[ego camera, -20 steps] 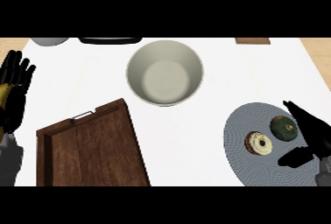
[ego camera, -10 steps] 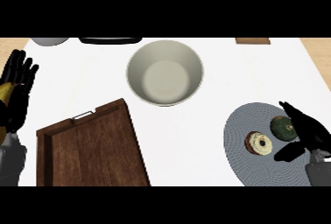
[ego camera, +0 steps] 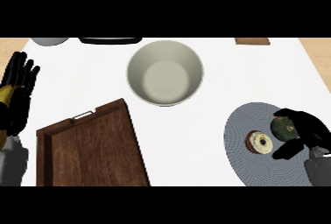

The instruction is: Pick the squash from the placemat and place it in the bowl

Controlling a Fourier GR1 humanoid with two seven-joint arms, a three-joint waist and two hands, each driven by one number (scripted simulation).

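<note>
Two things are lying on the grey round placemat (ego camera: 249,157) near the counter's right edge: the squash (ego camera: 282,128), dark green and rounded with a paler spot on its skin, and just beside it to the left a small pale ring-shaped pastry (ego camera: 260,142). I am curling my right hand (ego camera: 309,131) over the squash, fingers bending across its top and right side, thumb reaching down below it toward the pastry; I cannot tell whether the squash is lifting off the mat. The pastry is sitting close against my thumb, crowding that side of the squash. My left hand (ego camera: 18,89) is resting open at the counter's left edge, fingers straight and pointing up. The pale bowl (ego camera: 165,72) is sitting near the counter's far edge, about midway across, well apart from the placemat. A dark wooden tray (ego camera: 87,151) is lying toward the near left corner. Along the far edge I am seeing a grey dish (ego camera: 50,41), a black object (ego camera: 110,40) and a brown board (ego camera: 252,41).
</note>
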